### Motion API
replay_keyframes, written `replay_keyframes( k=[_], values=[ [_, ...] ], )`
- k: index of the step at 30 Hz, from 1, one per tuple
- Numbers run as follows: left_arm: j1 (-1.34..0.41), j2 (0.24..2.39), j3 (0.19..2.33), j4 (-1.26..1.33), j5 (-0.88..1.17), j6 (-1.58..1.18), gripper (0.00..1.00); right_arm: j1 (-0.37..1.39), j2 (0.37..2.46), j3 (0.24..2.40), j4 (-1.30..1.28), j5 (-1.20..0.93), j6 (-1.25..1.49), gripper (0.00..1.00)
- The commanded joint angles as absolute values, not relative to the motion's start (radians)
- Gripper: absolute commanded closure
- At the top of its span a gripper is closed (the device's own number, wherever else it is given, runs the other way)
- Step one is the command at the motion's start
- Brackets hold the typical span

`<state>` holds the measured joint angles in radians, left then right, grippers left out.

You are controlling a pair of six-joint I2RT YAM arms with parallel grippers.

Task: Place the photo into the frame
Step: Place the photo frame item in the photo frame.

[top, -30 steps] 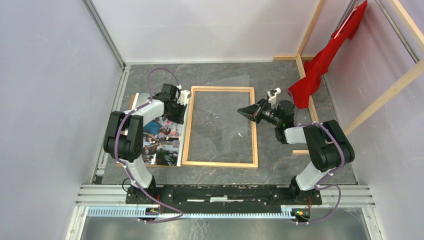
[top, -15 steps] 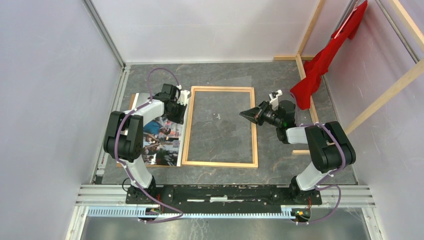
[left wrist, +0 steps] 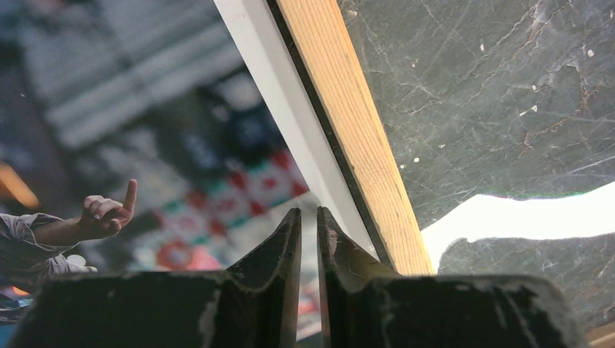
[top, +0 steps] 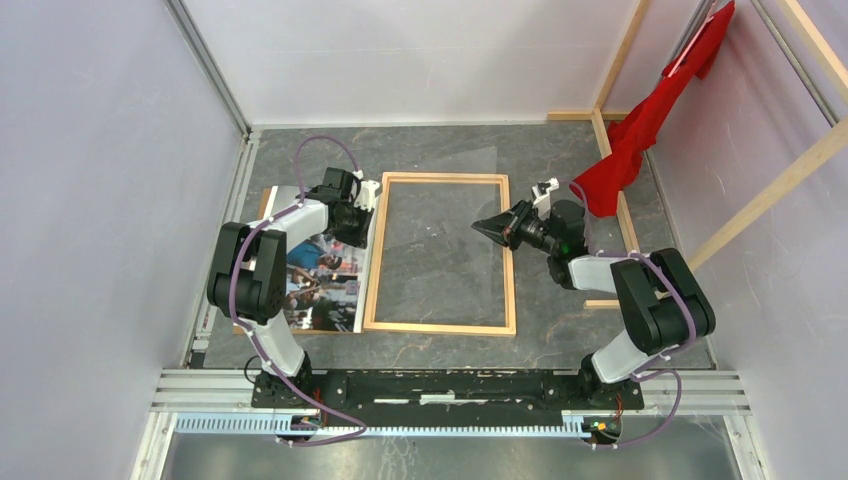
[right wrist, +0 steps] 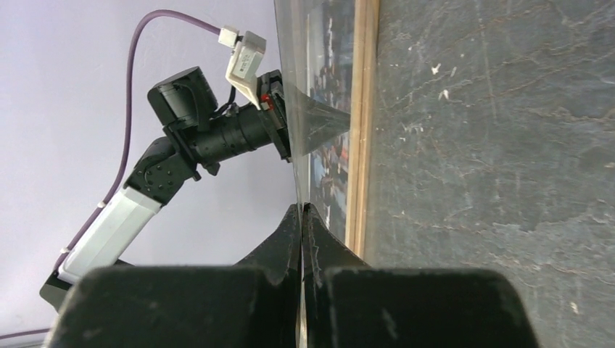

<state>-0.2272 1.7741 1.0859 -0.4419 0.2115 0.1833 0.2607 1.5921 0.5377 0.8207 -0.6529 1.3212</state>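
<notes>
Opening step: right gripper [top: 481, 225] clamps pane [top: 440, 195] tilted off frame [top: 372, 262], left gripper [left wrist: 309, 217] pinched together over photo [top: 322, 272] just left of frame; next probably slide photo in.

Lilac walls [top: 100, 200], dark (marbled) tabletop [top: 560, 160]

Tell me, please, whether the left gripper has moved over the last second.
No. In the top view the left gripper sits at the same spot beside the frame, over the photo's right edge, in all three pictures.
</notes>
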Motion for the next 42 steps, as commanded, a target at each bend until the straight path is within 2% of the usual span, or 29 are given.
replay_keyframes(
  k=[1, 18, 25, 32, 42],
  values=[
    [-0.239, 1.764, 1.069, -0.408, 0.230, 0.160, 0.80, 0.286, 1.546, 0.596, 0.861, -0.625, 1.372, 1.00],
    [-0.236, 1.761, 1.078, -0.414, 0.233, 0.162, 0.83, 0.332, 1.479, 0.745, 0.818, -0.592, 1.407, 1.00],
    [-0.143, 1.754, 1.148, -0.462, 0.253, 0.167, 0.83, 0.332, 1.452, 0.754, 0.827, -0.631, 1.390, 1.00],
    [-0.094, 1.742, 1.172, -0.470, 0.234, 0.178, 0.83, 0.321, 1.508, 0.706, 0.986, -0.680, 1.467, 1.00],
    [-0.098, 1.756, 1.150, -0.458, 0.258, 0.171, 0.83, 0.254, 1.603, 0.670, 0.894, -0.740, 1.300, 1.00]
  ],
)
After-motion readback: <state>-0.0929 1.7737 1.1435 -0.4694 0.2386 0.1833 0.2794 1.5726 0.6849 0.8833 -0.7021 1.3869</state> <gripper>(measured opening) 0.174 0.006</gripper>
